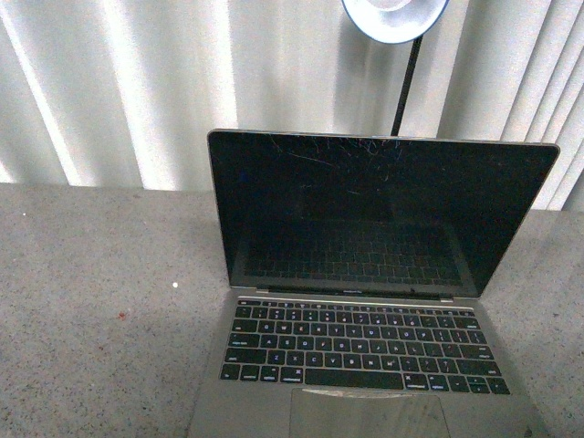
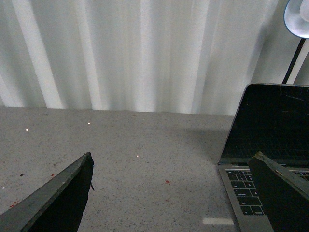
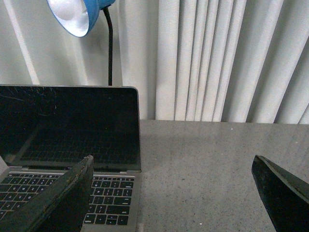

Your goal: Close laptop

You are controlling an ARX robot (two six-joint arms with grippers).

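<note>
On the grey tabletop (image 1: 100, 292), front view, the laptop (image 1: 365, 301) stands open, screen upright, a lamp (image 1: 394, 18) behind it. Left wrist view: the left fingers (image 2: 63, 193) spread wide, empty. Right wrist view: the right fingers (image 3: 67, 193) parted, grasping nothing.

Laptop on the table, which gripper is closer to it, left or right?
Right, probably. The right gripper hangs open close beside the right edge of the laptop; the left gripper hangs open further out from its left edge.
</note>
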